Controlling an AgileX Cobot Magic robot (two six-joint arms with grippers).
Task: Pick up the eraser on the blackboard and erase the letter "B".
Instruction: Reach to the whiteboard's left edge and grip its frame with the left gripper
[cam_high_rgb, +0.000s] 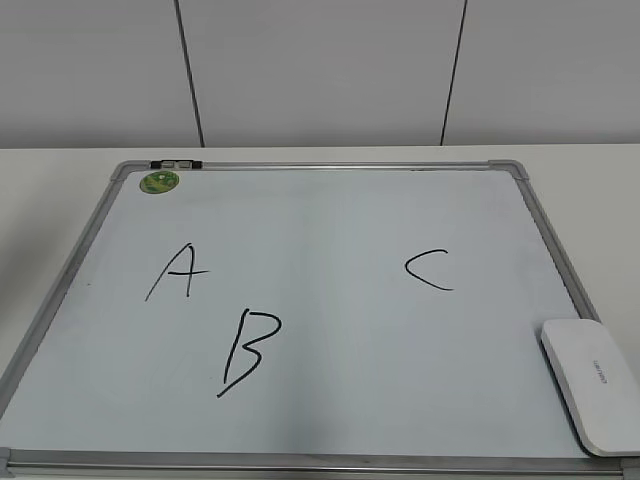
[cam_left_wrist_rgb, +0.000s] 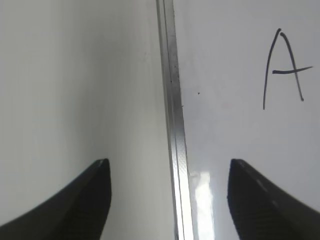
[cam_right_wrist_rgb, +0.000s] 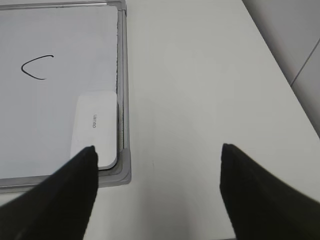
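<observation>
The blackboard (cam_high_rgb: 330, 230), a white board with a silver frame, lies flat on the table. The black letter "B" (cam_high_rgb: 248, 350) is drawn at its lower left, below the "A" (cam_high_rgb: 176, 271); the "C" (cam_high_rgb: 430, 269) is to the right. The white eraser (cam_high_rgb: 592, 382) lies on the board's near right corner; it also shows in the right wrist view (cam_right_wrist_rgb: 95, 127). My right gripper (cam_right_wrist_rgb: 157, 150) is open and empty over bare table beside that corner. My left gripper (cam_left_wrist_rgb: 167, 162) is open and empty above the board's left frame edge (cam_left_wrist_rgb: 172, 110). No gripper shows in the exterior view.
A round green sticker (cam_high_rgb: 159, 182) sits at the board's far left corner. The white table (cam_right_wrist_rgb: 200, 100) extends right of the board to its edge. A grey panelled wall (cam_high_rgb: 320, 70) stands behind the table.
</observation>
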